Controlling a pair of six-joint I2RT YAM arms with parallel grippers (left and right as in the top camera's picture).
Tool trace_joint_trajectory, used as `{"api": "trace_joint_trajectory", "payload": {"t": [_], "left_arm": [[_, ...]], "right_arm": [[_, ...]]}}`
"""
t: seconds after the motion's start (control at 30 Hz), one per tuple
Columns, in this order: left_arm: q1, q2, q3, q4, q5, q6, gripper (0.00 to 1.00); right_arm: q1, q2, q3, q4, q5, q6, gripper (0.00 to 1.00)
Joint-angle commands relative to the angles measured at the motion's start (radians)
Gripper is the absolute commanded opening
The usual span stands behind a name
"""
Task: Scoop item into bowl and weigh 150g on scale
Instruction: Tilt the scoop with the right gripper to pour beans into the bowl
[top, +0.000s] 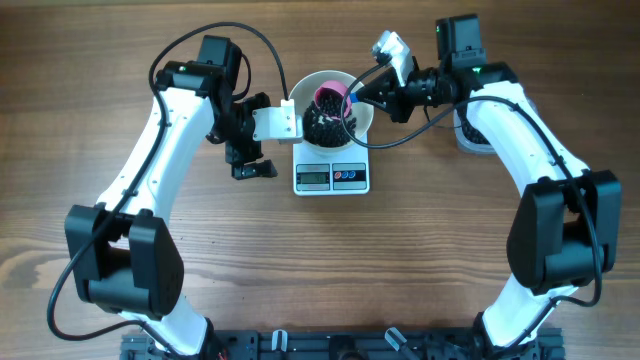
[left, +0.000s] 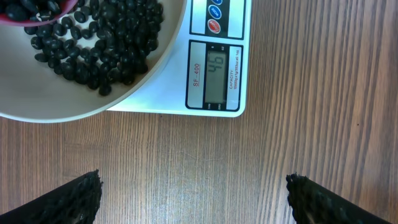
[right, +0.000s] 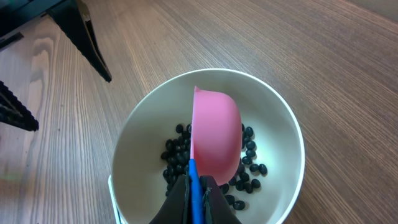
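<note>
We see the round white bowl (top: 362, 120) sitting on top of the flat white digital scale (top: 332, 178), near the far middle of the wooden table (top: 420, 260). The bowl covers the rear of the scale, leaving its front strip free. From the left wrist, the scale's grey display (left: 216, 73) is lit and seems to read 46, with a blue and a red button beside it. The tiny round black beads (top: 322, 128) lie as a loose heap on the floor of the bowl, covering only part of it, and white wall shows all around them. The right gripper (top: 360, 97) reaches in from the right. Its two fingers are pressed together on the thin blue handle (right: 194, 180) of a small pink plastic scoop (right: 216, 140). The scoop hangs inside the rim of the bowl, just above the beads and turned on its side, so the right wrist camera shows us its smooth outer shell. From the left wrist, a pink edge at the top corner carries a few beads. The left gripper (left: 196, 193) hovers over bare wood just left of the scale, holding nothing. Its dark fingers (left: 74, 199) are spread as wide as we can make out, and they touch neither scale nor bowl.
</note>
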Motion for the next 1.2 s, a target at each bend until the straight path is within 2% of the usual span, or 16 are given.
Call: {"api": "trace_joint_trajectory", "payload": {"t": [0.0, 0.13, 0.3, 0.4, 0.77, 1.03, 1.17], "left_arm": [[0.006, 0.002, -0.008, 0.0, 0.027, 0.019, 1.0], [0.006, 0.002, -0.008, 0.0, 0.027, 0.019, 1.0], [0.006, 0.002, -0.008, 0.0, 0.027, 0.019, 1.0], [0.006, 0.002, -0.008, 0.0, 0.027, 0.019, 1.0], [0.006, 0.002, -0.008, 0.0, 0.027, 0.019, 1.0], [0.006, 0.002, -0.008, 0.0, 0.027, 0.019, 1.0], [0.006, 0.002, -0.008, 0.0, 0.027, 0.019, 1.0]], "right_arm": [[0.008, 0.014, -0.003, -0.003, -0.034, -0.021, 0.04], [0.01, 0.014, -0.003, 0.015, 0.087, -0.02, 0.05], [0.016, 0.014, -0.003, 0.002, -0.026, 0.027, 0.04], [0.017, 0.014, -0.003, 0.024, 0.038, 0.031, 0.04], [0.02, -0.028, 0.005, 0.047, 0.032, 0.027, 0.04], [0.075, -0.066, 0.005, 0.039, 0.254, 0.021, 0.04], [0.141, -0.066, 0.005, 0.037, 0.397, -0.056, 0.04]]}}
